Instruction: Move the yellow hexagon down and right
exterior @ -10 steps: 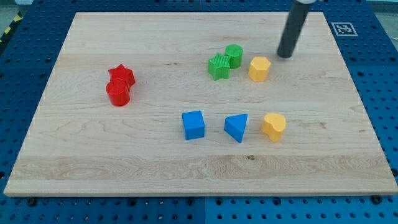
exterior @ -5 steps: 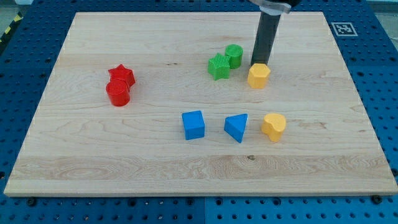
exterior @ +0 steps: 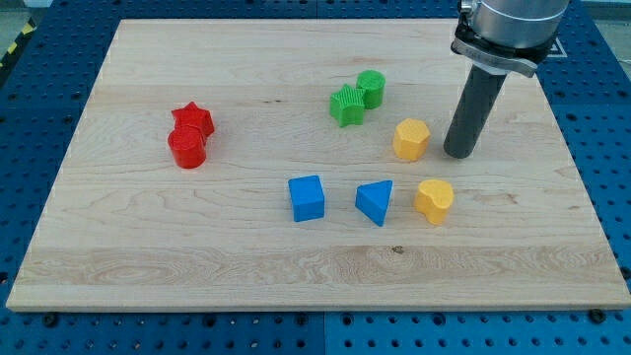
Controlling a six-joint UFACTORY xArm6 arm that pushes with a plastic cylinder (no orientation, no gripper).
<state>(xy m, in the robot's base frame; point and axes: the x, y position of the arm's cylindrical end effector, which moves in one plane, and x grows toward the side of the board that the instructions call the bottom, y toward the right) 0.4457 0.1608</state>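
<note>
Camera view: a pale wooden board lies on a blue perforated bench top that shows as a frame on all sides of it (the holes run in a regular grid). At the view's top right corner of the board a small black-and-white square marker peeks out beside the arm. A strip of yellow-and-black tape runs along the bench near the view's top left corner.

The yellow hexagon sits on the right half of the board, a little above mid-height, well clear of every edge. My tip stands just to its right with a narrow gap of bare wood between them; there is no pincer on this arm, only the straight dark rod, so nothing is spread or pinching.

Up and left of the hexagon, nearer the board's top edge, the green star and the green cylinder touch each other. Below the hexagon, toward the bottom edge, a rough row runs across the middle: the blue cube, the blue triangle and, at the row's right end, a yellow heart-like block. That yellow block lies near my tip, below and slightly left of it.

On the left half of the board the red star and the red cylinder press together, the cylinder on the side toward the bottom edge.
</note>
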